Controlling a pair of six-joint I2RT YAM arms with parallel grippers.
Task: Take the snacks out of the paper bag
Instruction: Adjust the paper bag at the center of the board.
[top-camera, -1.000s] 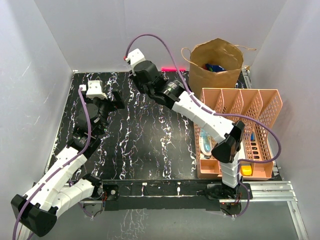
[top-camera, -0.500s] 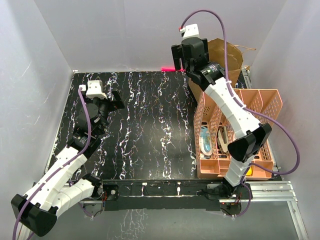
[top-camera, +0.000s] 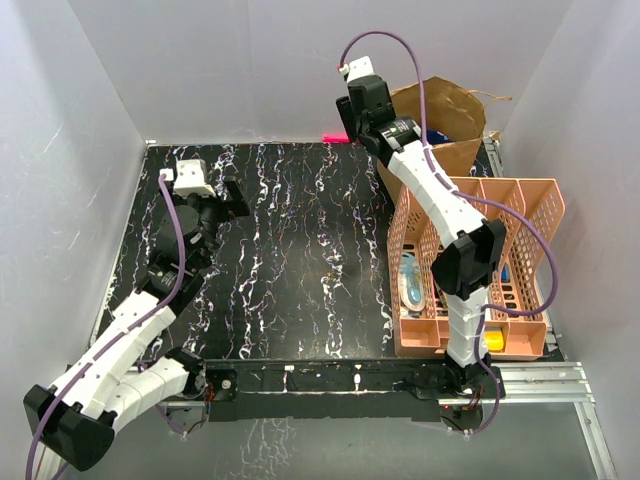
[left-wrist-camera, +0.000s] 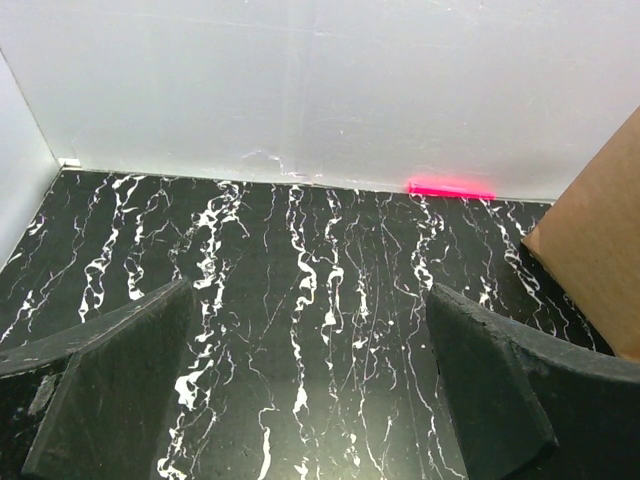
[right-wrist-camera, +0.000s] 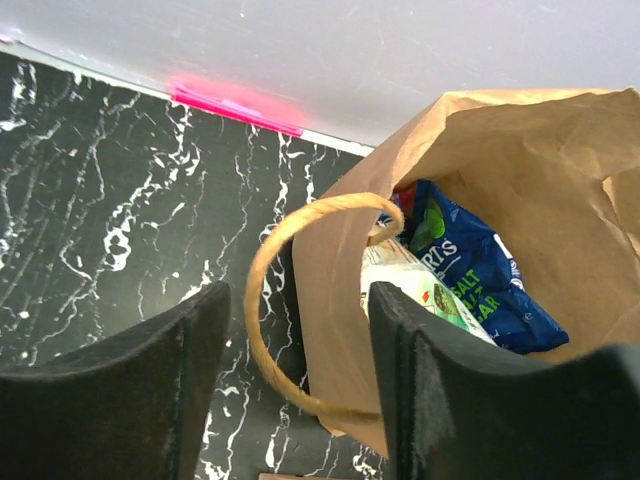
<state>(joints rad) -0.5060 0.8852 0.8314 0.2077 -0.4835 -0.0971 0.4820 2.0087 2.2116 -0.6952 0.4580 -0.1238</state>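
The right gripper (right-wrist-camera: 300, 295), jaws spread and gripping nothing, is hovering above the left rim of the paper bag (right-wrist-camera: 520, 170). The snacks (right-wrist-camera: 470, 275) are lying inside the bag, rightward and below the fingers. The left gripper (left-wrist-camera: 310, 292), also spread, is waiting well left of the bag.

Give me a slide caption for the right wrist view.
Open right gripper poised near the paper bag, blue packet and green-white packet visible inside.
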